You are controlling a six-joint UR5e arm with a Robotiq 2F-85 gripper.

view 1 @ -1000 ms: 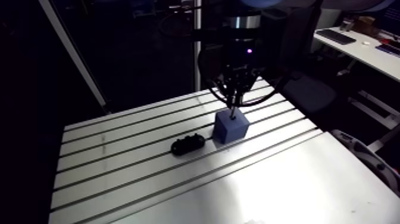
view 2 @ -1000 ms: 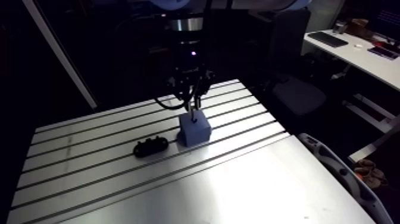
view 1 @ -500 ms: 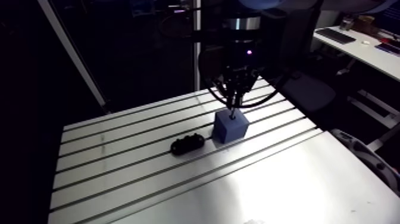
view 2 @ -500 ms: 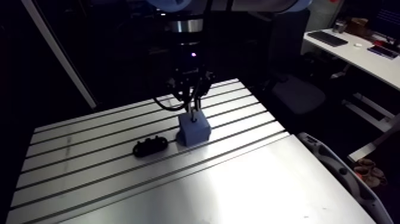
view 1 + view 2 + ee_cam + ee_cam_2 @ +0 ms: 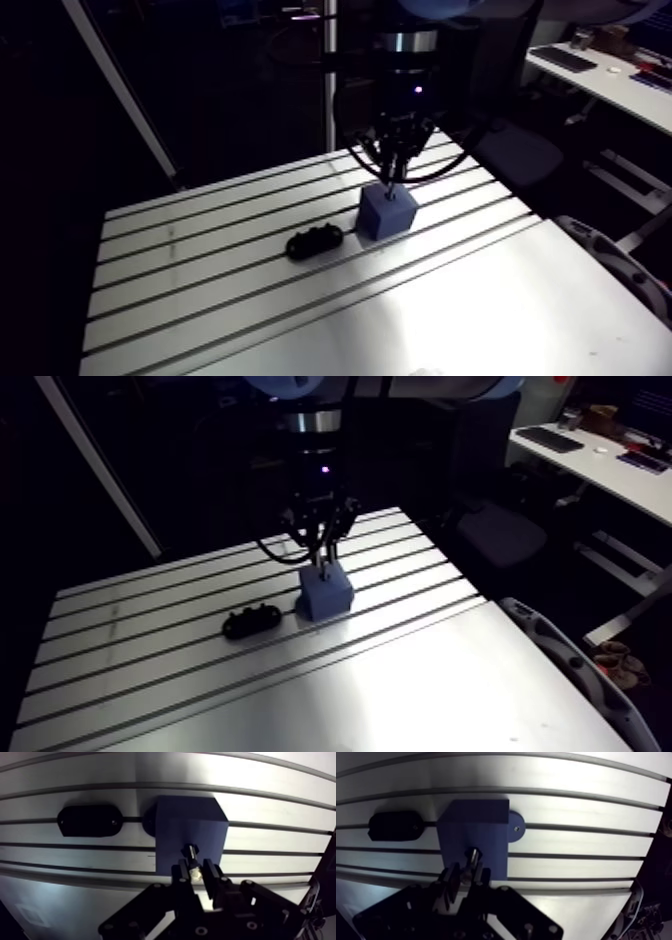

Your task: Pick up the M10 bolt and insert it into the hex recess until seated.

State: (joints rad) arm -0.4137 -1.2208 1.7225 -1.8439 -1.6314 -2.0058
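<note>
Almost unmoved since earlier, jaws clamp the M10 bolt (image 5: 192, 856), tip at the blue block's (image 5: 200, 822) top: insertion step, next a straight downward push.

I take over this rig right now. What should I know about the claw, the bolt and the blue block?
The claw is shut on the bolt, held over the blue block.
The bolt's lower end is at the block's top face; entry into the hex recess cannot be seen.
A black part lies on the slotted table beside the block.
Done: pick-up.
Left: push down until seated, then release.
</note>
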